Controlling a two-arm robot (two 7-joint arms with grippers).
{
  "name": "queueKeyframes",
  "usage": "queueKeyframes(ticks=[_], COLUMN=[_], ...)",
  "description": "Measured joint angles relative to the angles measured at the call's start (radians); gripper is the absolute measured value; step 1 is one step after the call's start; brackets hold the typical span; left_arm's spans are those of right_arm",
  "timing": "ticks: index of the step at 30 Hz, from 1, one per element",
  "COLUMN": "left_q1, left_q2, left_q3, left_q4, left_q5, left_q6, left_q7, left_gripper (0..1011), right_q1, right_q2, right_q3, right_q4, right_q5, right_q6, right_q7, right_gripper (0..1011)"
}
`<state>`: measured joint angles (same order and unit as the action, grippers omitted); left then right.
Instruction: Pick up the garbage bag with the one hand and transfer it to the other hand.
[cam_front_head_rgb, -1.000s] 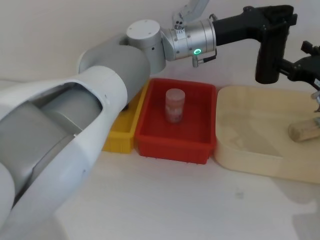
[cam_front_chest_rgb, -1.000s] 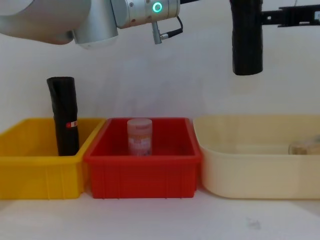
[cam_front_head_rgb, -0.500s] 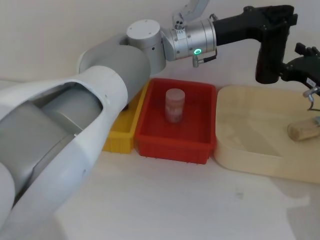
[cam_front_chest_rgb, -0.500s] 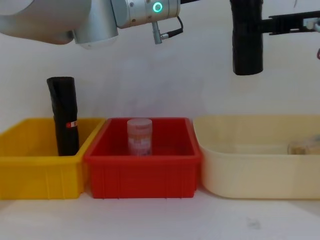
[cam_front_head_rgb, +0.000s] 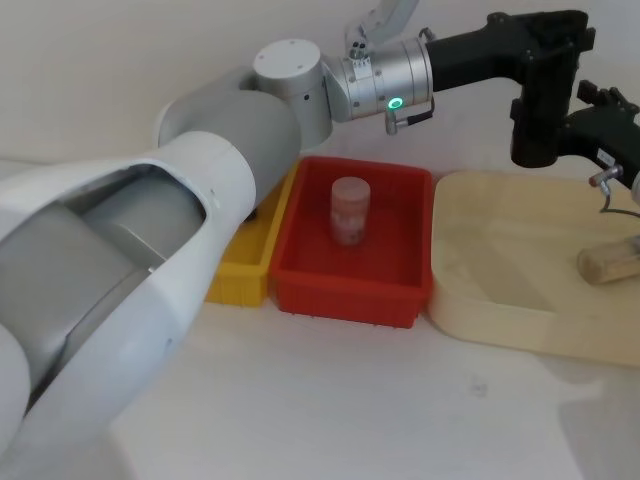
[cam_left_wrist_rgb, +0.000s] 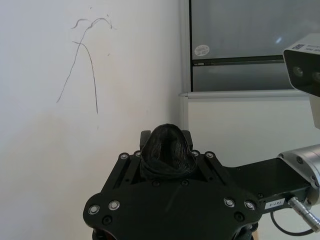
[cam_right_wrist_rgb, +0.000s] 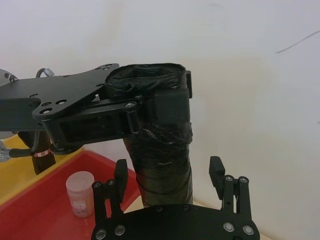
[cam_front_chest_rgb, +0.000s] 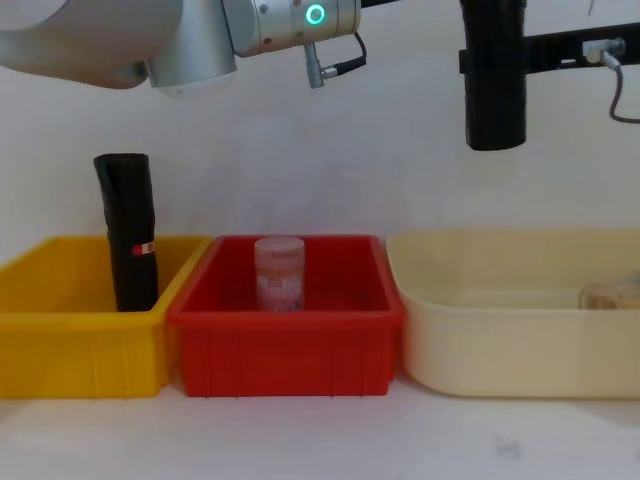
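A white tabletop (cam_front_chest_rgb: 320, 440) stands before a plain pale wall, carrying three containers in a row. Near the front, from left to right, sit a yellow bin (cam_front_chest_rgb: 80, 320), a red bin (cam_front_chest_rgb: 290, 345) and a wide beige tray (cam_front_chest_rgb: 510, 340), each just beside the next. Within the yellow bin a second black roll (cam_front_chest_rgb: 128, 230) with a small red-white label stands upright, leaning slightly. Within the red bin a small translucent jar (cam_front_chest_rgb: 279, 272) with pinkish contents stands upright near the middle. At the right end of the beige tray lies a short tan object (cam_front_head_rgb: 606, 262), too small to identify.

Above and beyond the trays, the left arm reaches across from the left, its silver-grey segment bearing a green-lit ring (cam_front_chest_rgb: 315, 14). The left gripper (cam_front_head_rgb: 545, 45) is clamped on the upper part of the garbage bag (cam_front_chest_rgb: 495, 90), which hangs upright in the air, high over the near-left part of the beige tray and well apart from every container. In the right wrist view the black fingers (cam_right_wrist_rgb: 125, 117) press against the wrinkled black roll below its top.

From the right edge the right gripper (cam_front_head_rgb: 590, 125) meets the garbage bag at mid-length. Its two fingers (cam_right_wrist_rgb: 120, 175) stand spread on either side of the roll, with gaps visible between pads and bag, so its grasp is not closed.
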<state>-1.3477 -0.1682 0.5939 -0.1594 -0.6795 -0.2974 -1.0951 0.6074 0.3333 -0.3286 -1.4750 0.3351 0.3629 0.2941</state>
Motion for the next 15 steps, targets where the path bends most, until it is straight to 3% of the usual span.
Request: queueKeyframes(ticks=[15], left_q1=[0.000], left_q2=[0.000], left_q3=[0.000], left_q4=[0.000], left_q5=[0.000], left_q6=[0.000], left_q7=[0.000], left_gripper=[323], right_q1=[0.034], right_q2=[-0.024], right_q3=[-0.026], right_q4=[0.045], right_q5=[-0.027], right_q6=[-0.013], right_q7=[0.015], right_gripper=[973])
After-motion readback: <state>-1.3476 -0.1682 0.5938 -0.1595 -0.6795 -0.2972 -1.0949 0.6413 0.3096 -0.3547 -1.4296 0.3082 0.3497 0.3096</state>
